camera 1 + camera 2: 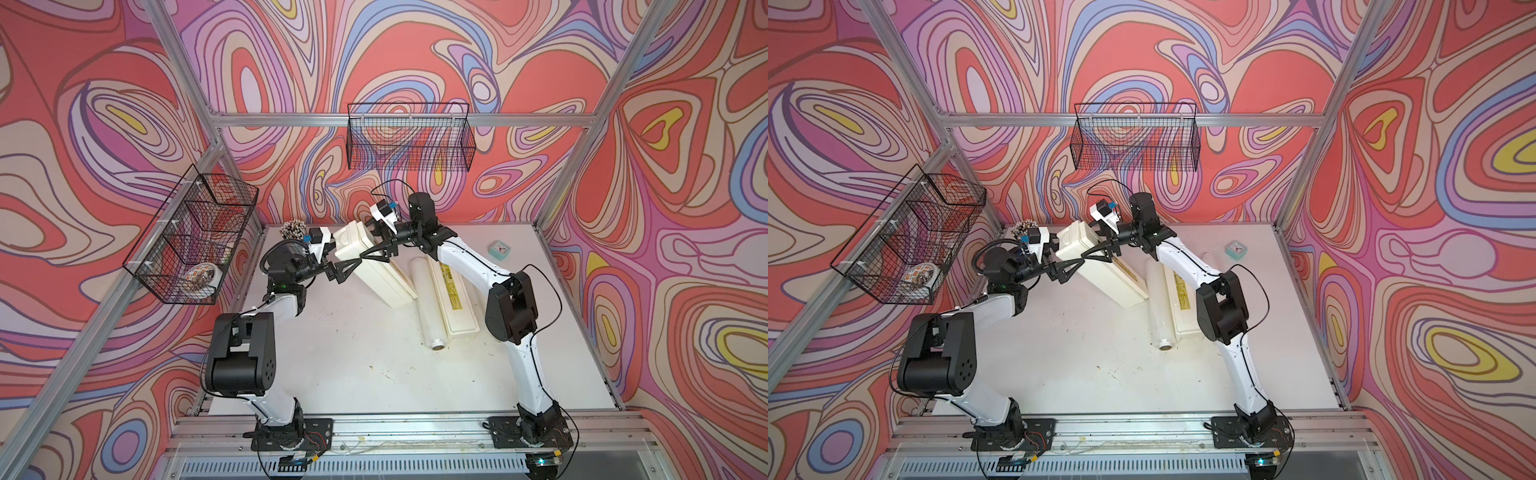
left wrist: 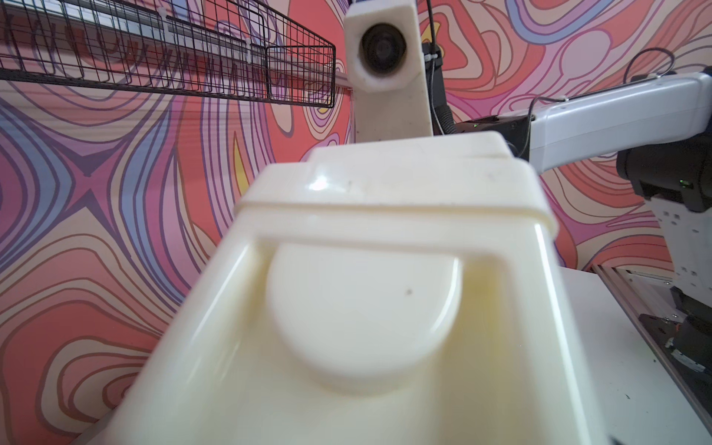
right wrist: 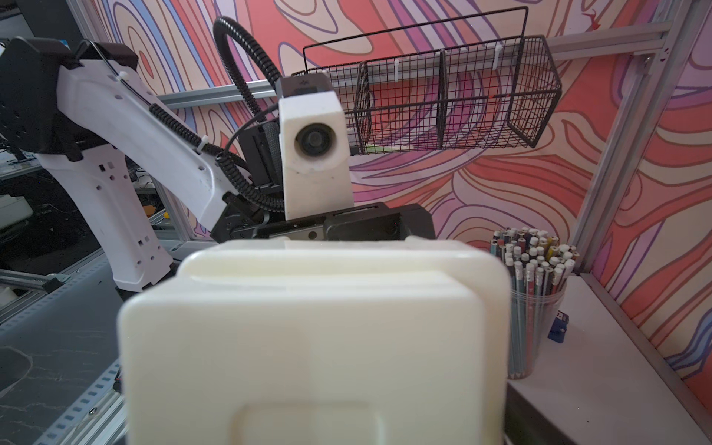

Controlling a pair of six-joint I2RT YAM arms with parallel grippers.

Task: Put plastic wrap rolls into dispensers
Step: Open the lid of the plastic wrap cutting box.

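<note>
Cream tilted dispenser [image 1: 383, 279] leans with its far end raised and its low end down just beside the roll [image 1: 428, 303], which lies against the flat dispenser [image 1: 455, 303]. The right gripper [image 1: 366, 241] clamps the raised end with its jaws wide. The left gripper [image 1: 347, 252] straddles it, but I cannot tell whether it presses. Open table [image 1: 332, 353] spans the near half. Wrist views show only blurred end faces, and the right one adds a pencil cup [image 3: 535, 308] at the table's corner.

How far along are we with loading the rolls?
Done: nothing confirmed. In hand: the tilted dispenser, closed, its raised end between the left tool and right tool; the right seems to grip it. To do: one roll lies loose beside the closed flat dispenser. No second roll shows; it may be inside a dispenser.
</note>
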